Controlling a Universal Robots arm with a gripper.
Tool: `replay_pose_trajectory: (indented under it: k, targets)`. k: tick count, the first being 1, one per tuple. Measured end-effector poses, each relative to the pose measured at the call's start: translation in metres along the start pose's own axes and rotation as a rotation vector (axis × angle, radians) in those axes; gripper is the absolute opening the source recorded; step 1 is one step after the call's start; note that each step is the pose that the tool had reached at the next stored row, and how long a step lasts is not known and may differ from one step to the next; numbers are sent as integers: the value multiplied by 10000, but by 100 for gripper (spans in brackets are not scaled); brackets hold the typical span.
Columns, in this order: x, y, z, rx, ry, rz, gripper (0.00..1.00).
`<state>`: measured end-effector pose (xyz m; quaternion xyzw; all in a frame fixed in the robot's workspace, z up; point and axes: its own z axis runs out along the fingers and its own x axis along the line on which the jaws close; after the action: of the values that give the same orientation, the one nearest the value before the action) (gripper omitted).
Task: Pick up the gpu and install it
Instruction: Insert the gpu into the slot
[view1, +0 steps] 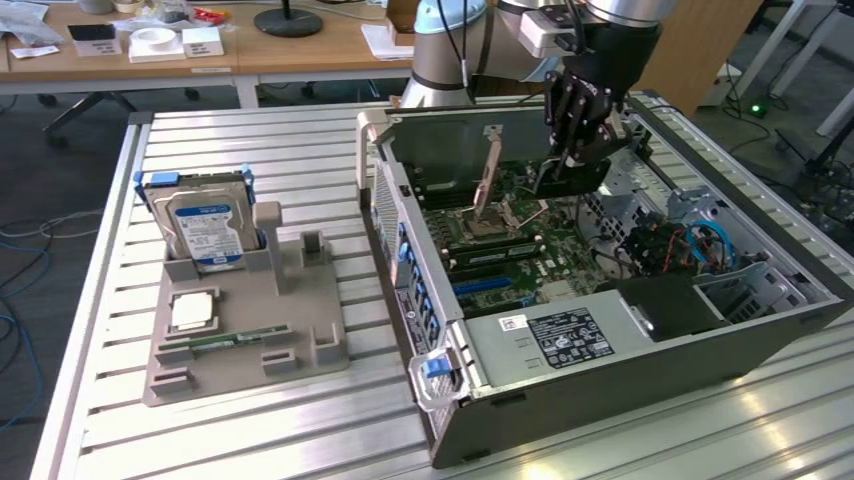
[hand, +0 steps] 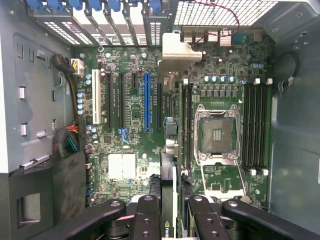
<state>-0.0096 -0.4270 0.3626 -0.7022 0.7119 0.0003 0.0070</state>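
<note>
1. My gripper (hand: 170, 202) was clamped narrow on the gpu (hand: 167, 170), held edge-on.
2. The gpu hung over the motherboard (hand: 130, 125) inside the case (view1: 641, 350).
3. The white label (view1: 567, 338) there was unreadable.

The gpu (hand: 167, 172) shows edge-on, its held end cut off by the frame.

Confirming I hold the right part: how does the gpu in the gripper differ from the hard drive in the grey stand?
The gpu is a thin dark card with a pale bracket; the hard drive is a thick silver block with a blue-white label. The gpu is clamped in the gripper above the motherboard; the hard drive sits in the grey stand. Both stand on edge.
</note>
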Motion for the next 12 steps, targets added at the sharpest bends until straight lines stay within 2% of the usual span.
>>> replay_pose_trajectory:
  k: [12]
  targets:
    - [0, 0, 0, 1, 75, 0, 26]
